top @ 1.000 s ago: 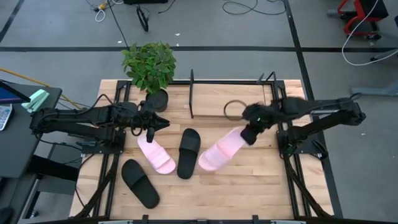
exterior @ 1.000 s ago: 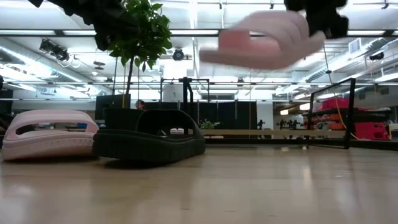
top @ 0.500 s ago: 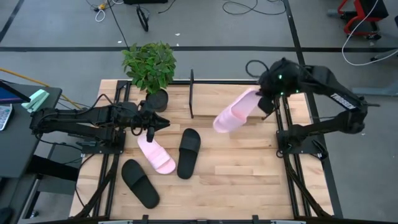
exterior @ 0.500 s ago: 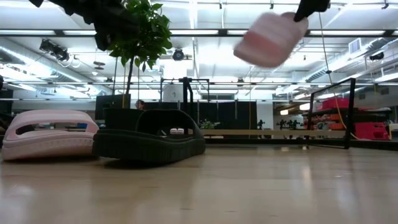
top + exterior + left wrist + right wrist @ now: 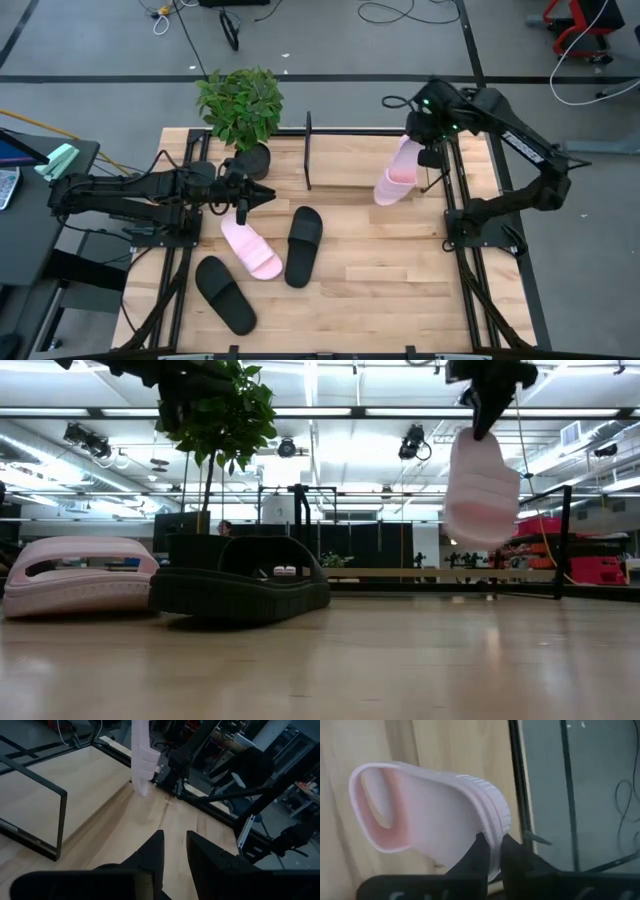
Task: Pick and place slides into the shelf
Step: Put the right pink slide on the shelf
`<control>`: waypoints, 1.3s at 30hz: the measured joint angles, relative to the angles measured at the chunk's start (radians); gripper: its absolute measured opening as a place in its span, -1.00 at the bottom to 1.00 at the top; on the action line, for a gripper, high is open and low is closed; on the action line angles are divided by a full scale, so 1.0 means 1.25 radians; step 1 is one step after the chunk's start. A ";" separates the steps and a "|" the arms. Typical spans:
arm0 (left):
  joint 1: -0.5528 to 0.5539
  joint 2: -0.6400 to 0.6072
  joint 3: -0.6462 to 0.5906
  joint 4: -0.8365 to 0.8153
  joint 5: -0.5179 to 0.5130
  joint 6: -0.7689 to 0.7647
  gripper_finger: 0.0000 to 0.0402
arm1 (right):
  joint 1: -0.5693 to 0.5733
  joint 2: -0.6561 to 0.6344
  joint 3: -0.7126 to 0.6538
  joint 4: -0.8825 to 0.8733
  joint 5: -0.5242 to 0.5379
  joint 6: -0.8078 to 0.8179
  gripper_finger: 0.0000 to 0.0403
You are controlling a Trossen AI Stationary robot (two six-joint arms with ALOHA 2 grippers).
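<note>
— Where's the right gripper (image 5: 421, 146)?

— Up over the shelf (image 5: 308, 150), near its right end frame, clenched on the edge of a pink slide (image 5: 396, 173) that hangs in the air, toe end down.

— And the other slides?

— On the table (image 5: 400, 290). A second pink slide (image 5: 250, 247) lies just beside a black slide (image 5: 304, 245), and another black slide (image 5: 225, 293) sits nearer the front left corner.

— The left gripper (image 5: 262, 196)?

— It hovers above the table near the potted plant (image 5: 241, 108), fingers (image 5: 153, 854) a little apart, nothing between them.
</note>
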 joint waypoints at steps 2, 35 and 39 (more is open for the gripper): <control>0.000 0.000 0.000 0.000 0.000 -0.018 -0.55 | -0.013 0.019 0.000 -0.001 0.014 -0.063 -0.88; -0.075 0.277 0.000 0.369 -0.016 0.056 -0.62 | -0.195 0.170 0.000 0.021 -0.036 -0.268 -0.88; -0.074 0.277 0.034 0.335 -0.029 0.086 -0.66 | -0.196 0.199 0.000 0.024 -0.035 -0.263 -0.88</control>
